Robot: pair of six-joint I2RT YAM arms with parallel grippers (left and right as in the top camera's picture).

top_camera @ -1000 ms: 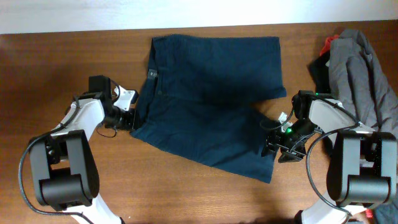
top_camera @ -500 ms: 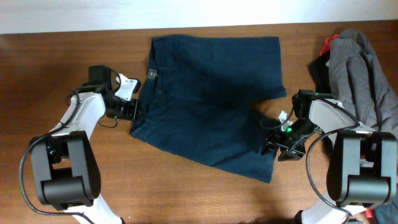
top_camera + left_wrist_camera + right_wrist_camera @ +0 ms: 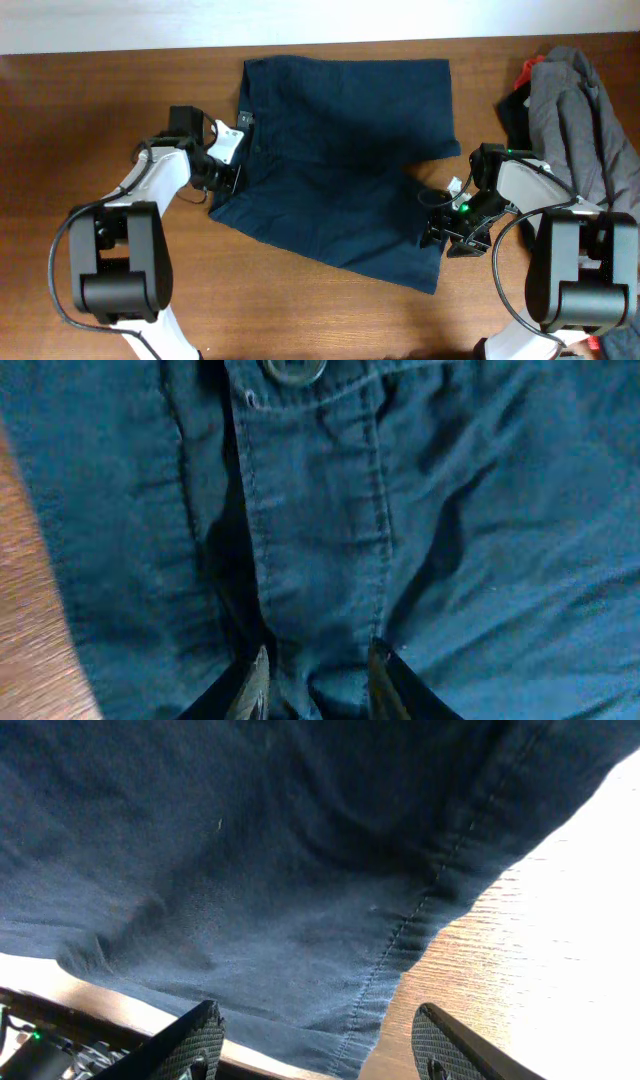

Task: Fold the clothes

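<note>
On table (image 3: 300, 315), left gripper (image 3: 317, 665) is closing on shorts (image 3: 340, 150); right gripper (image 3: 320, 1025) splayed wide over them.

Overhead view is evenly lit and sharp; right wrist view has strong glare on the surface (image 3: 560, 970).

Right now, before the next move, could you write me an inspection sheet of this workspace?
Surface: brown wooden table.
Job's things: navy shorts spread out mid-table.
Clutter: grey garment heaped with red and black garments at the right edge.
Grippers: left tool partly open, closing on the shorts below the waistband button; right tool open at a leg hem.
Cables: black cable loops beside both arms.
Surroundings: pale strip beyond the far edge; nothing else seen.
</note>
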